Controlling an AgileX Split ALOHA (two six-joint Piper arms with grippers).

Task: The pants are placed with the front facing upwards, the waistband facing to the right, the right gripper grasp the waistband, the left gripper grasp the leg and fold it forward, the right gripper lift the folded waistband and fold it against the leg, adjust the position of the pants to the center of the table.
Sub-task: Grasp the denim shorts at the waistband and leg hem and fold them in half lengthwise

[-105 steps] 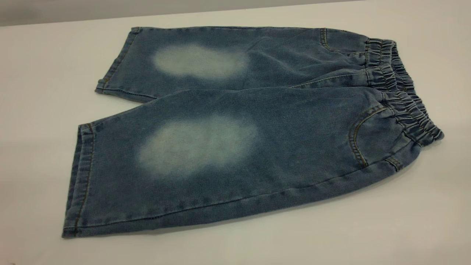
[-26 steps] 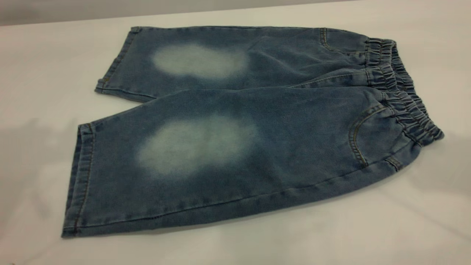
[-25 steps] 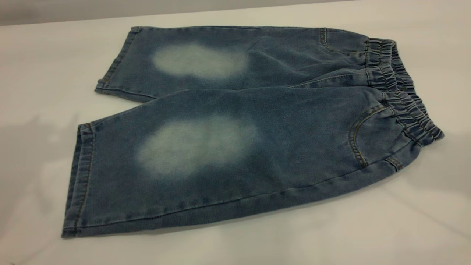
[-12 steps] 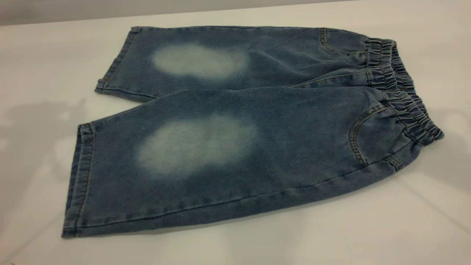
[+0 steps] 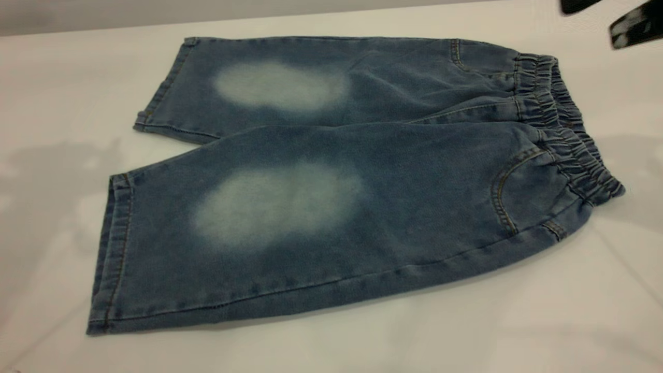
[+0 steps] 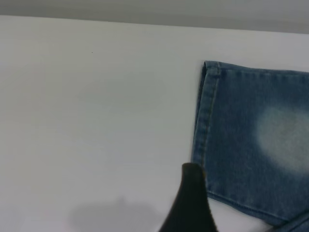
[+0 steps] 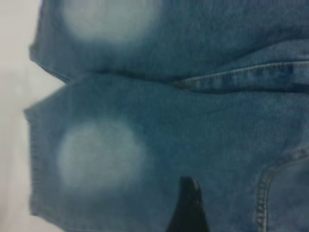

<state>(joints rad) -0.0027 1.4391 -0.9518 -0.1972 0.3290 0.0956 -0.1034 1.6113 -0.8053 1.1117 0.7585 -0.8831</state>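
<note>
Across the white table (image 5: 518, 321) the denim pants (image 5: 331, 207) are lying flat and unfolded, waistband (image 5: 570, 140) rightward, while the right gripper (image 5: 603, 15) is hovering with fingers parted above it, risking pinching one layer only.

Blue pants (image 5: 414, 181), pale faded ovals

The denim pants (image 5: 331, 176) lie flat on the white counter (image 5: 518, 321), front side up, with the 2 legs pointing left and the gathered elastic waistband (image 5: 564, 124) at the right. Each leg shows 1 pale faded oval. The near leg overlaps the far one along the middle. At the far right corner, 2 black tips of the right hand (image 5: 608, 15) enter, spread apart, above the counter and well apart from the waistband.
</note>
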